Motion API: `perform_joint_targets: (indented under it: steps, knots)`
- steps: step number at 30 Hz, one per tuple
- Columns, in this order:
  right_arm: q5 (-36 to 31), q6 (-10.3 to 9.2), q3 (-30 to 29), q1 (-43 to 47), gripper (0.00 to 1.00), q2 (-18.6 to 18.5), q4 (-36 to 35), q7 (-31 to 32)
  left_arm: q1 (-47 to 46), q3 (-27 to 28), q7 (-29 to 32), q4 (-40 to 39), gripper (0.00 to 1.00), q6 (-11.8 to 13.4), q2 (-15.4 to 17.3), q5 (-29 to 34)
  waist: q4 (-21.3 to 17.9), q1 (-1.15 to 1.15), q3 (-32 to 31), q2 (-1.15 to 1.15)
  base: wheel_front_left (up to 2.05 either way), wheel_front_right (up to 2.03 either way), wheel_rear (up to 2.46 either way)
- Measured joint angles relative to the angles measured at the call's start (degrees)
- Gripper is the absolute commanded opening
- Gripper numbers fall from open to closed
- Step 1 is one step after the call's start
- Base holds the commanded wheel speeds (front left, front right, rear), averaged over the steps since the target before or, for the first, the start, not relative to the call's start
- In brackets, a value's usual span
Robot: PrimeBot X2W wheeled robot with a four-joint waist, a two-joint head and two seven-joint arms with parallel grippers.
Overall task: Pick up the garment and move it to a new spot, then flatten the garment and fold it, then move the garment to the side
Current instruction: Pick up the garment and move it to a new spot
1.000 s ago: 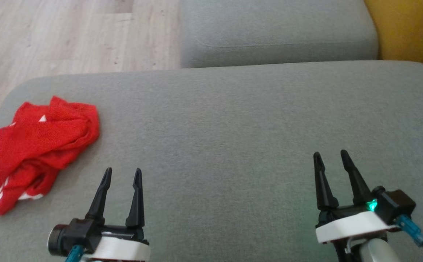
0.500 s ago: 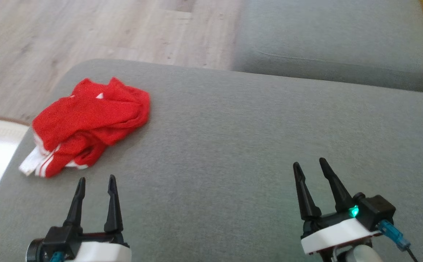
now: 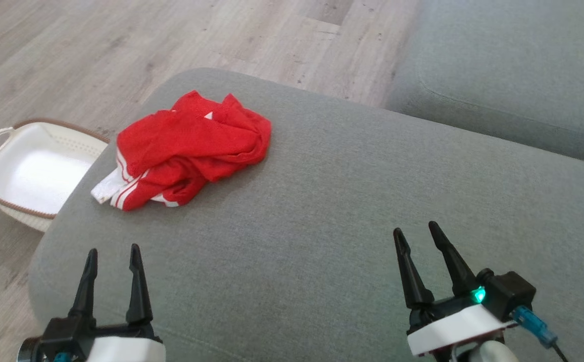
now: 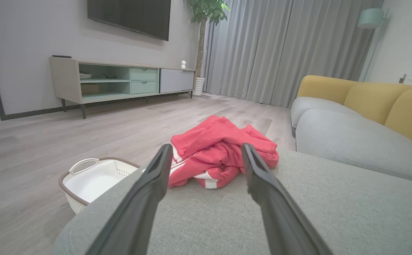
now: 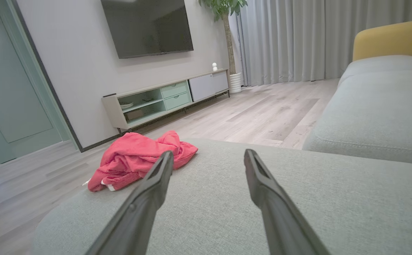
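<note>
A crumpled red garment (image 3: 191, 148) with white stripes lies on the far left part of the grey sofa cushion (image 3: 352, 201). The left wrist view has the garment (image 4: 220, 150) straight ahead between that gripper's fingers, and the right wrist view has the garment (image 5: 138, 157) off to the left. My left gripper (image 3: 112, 251) is open at the lower left, short of the garment and apart from it. Over the cushion at the lower right, my right gripper (image 3: 415, 232) stands open, with nothing between its fingers.
A white basket (image 3: 33, 171) with a brown rim sits on the wooden floor (image 3: 121, 45) left of the cushion. Another grey seat cushion (image 3: 513, 75) lies at the far right. A TV cabinet (image 4: 121, 79) stands across the room.
The head camera has turned left, so the garment sits nearer the picture's middle and the basket has come into view. Both grippers stay open and the garment lies as before.
</note>
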Motion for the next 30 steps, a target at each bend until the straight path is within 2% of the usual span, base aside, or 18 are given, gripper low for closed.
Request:
perform_joint_targets:
  steps: [9,13,17,23,30]
  knots:
    - [0.0,0.0,0.53,0.01,1.0,0.0,0.23,0.0,-0.16,1.85,0.0,0.87,1.0,-1.1,0.03,1.53,0.8,0.0,0.2,0.0,0.0,0.0,0.0]
    - [-0.04,0.0,0.24,0.02,1.0,0.0,0.67,0.0,-2.65,1.51,0.01,4.77,1.0,-1.87,1.04,2.72,-0.13,0.0,1.22,0.0,0.0,0.0,0.0]
    - [-1.38,0.0,-0.21,-0.1,1.0,0.0,0.78,0.0,-10.71,0.01,0.4,11.0,1.0,-2.79,5.14,3.48,-1.26,0.0,3.35,0.0,0.0,0.0,0.0]
    - [-1.0,0.0,-1.3,-2.49,1.0,-0.07,0.94,0.0,-26.94,-6.08,7.71,20.84,1.0,-3.64,11.04,4.23,-3.52,0.01,8.16,0.0,0.0,0.0,0.0]
    - [-0.85,0.0,-2.66,-6.58,1.0,-0.13,0.73,0.0,-40.23,-17.41,16.62,29.95,1.0,-4.03,18.19,-7.0,-7.88,0.02,13.71,0.0,0.0,0.0,0.0]
